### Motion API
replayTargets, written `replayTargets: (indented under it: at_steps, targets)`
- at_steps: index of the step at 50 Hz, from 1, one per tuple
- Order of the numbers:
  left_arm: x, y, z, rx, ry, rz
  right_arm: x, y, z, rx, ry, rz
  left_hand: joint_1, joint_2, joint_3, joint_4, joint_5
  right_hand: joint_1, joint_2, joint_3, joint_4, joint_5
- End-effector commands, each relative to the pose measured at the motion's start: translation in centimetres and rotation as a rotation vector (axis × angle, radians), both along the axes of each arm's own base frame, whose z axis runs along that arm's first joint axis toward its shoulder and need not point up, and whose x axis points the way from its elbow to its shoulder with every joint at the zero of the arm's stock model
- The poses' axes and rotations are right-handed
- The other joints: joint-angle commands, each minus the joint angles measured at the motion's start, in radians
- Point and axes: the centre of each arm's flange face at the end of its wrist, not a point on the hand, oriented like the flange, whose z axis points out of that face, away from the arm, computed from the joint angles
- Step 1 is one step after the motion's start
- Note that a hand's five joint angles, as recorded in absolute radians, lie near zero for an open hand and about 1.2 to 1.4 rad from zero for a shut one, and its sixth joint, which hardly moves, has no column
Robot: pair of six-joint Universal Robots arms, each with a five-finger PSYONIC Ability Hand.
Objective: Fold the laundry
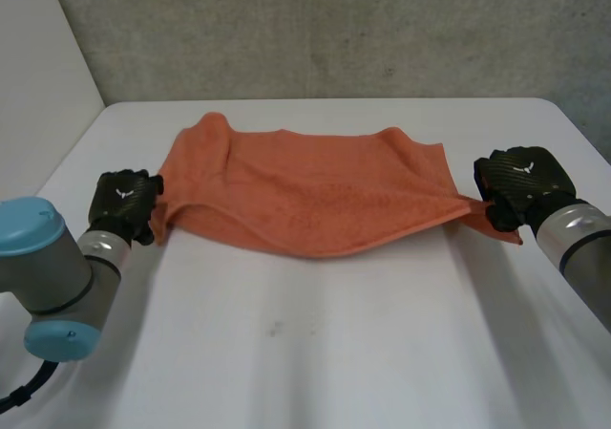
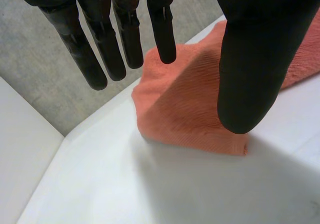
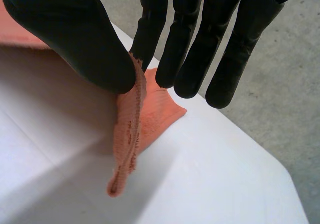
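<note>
Orange towel lies spread across the far half of the table. Right hand pinches its right near corner between thumb and finger, raised off the surface. Left hand hangs over the left near corner, fingers straight, gripping nothing. Risk: lifting from one side only would probably drag the towel askew.

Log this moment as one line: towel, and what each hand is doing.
towel: orange, spread on table | left hand: open over near left corner | right hand: pinching near right corner between thumb and finger

Orange terry towel spread wide, rumpled, on white table; right near corner raised
</note>
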Motion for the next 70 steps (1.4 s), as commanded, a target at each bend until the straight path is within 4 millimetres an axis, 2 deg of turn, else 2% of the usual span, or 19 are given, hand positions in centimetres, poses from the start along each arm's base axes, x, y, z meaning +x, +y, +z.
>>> replayTargets:
  at_steps: [1,12,16,18,24,26,31,39,45,54,59,61,64,66,70]
  targets:
    - [0.1,-0.1,-0.4,0.01,0.0,0.005,-0.9,0.3,-1.1,0.056,-0.033,0.0,0.04,0.048,0.046,0.048,0.05,0.417,0.219,0.211,0.203,0.229]
    - [-0.2,0.4,0.0,0.02,0.016,-0.003,-0.8,0.6,-1.3,0.066,-0.033,0.005,0.026,0.033,0.031,0.033,0.035,0.417,0.219,0.211,0.203,0.229]
    - [-0.4,0.9,0.5,0.032,0.026,-0.006,-0.8,0.6,-1.4,0.067,-0.032,0.005,-0.059,-0.052,-0.054,-0.052,-0.05,0.417,0.219,0.211,0.203,0.229]
    - [-0.5,0.8,0.9,0.052,0.097,0.002,-0.8,0.7,-1.5,0.068,-0.032,0.006,-0.136,-0.128,-0.13,-0.128,-0.126,0.417,0.219,0.211,0.203,0.229]
    - [-1.1,0.1,1.2,0.069,0.236,0.002,-0.8,0.7,-1.6,0.071,-0.032,0.006,-0.098,-0.09,-0.092,-0.09,-0.088,0.417,0.219,0.211,0.203,0.229]
    - [-2.5,-0.3,0.6,0.076,0.254,-0.028,-0.8,0.9,-1.7,0.076,-0.031,0.006,-0.098,-0.09,-0.092,-0.09,-0.088,0.417,0.219,0.211,0.203,0.229]
    - [-4.3,-1.0,-0.2,0.073,0.238,-0.067,-0.9,1.0,-1.9,0.08,-0.029,0.006,-0.098,-0.09,-0.092,-0.09,-0.088,0.417,0.219,0.211,0.203,0.229]
    - [-5.7,-2.5,-1.8,0.088,0.191,-0.078,-0.9,1.1,-2.1,0.089,-0.029,0.008,-0.06,-0.053,-0.054,-0.052,-0.05,0.417,0.219,0.211,0.203,0.229]
    - [-5.4,-3.9,-2.5,0.043,0.111,-0.013,-0.9,1.3,-2.3,0.096,-0.026,0.011,0.029,0.036,0.034,0.036,0.038,0.417,0.219,0.211,0.203,0.229]
    - [-5.1,-4.5,-2.6,0.013,0.035,0.013,-0.9,1.1,-2.1,0.088,-0.027,0.015,0.146,0.153,0.152,0.153,0.156,0.417,0.219,0.211,0.203,0.229]
    - [-4.4,-4.3,-1.9,0.009,0.025,0.037,-0.9,0.9,-2.2,0.086,-0.025,0.02,0.155,0.162,0.16,0.162,0.164,0.417,0.219,0.211,0.203,0.229]
    - [-4.0,-4.1,-0.9,-0.008,0.027,0.042,-1.2,0.6,-2.1,0.083,-0.025,0.013,0.225,0.232,0.23,0.232,0.234,0.417,0.219,0.211,0.203,0.229]
    - [-3.7,-4.0,-0.7,-0.008,0.025,0.048,-1.2,0.6,-2.0,0.081,-0.025,0.013,0.255,0.262,0.26,0.262,0.264,0.417,0.219,0.211,0.203,0.229]
    - [-3.0,-4.2,-0.2,-0.014,0.027,0.067,-1.2,0.4,-2.1,0.081,-0.025,0.013,0.401,0.408,0.406,0.408,0.41,0.417,0.219,0.211,0.203,0.229]
    - [-2.4,-4.2,0.1,-0.015,0.027,0.079,-1.2,0.2,-2.2,0.08,-0.022,0.011,0.405,0.412,0.41,0.412,0.414,0.417,0.219,0.211,0.203,0.229]
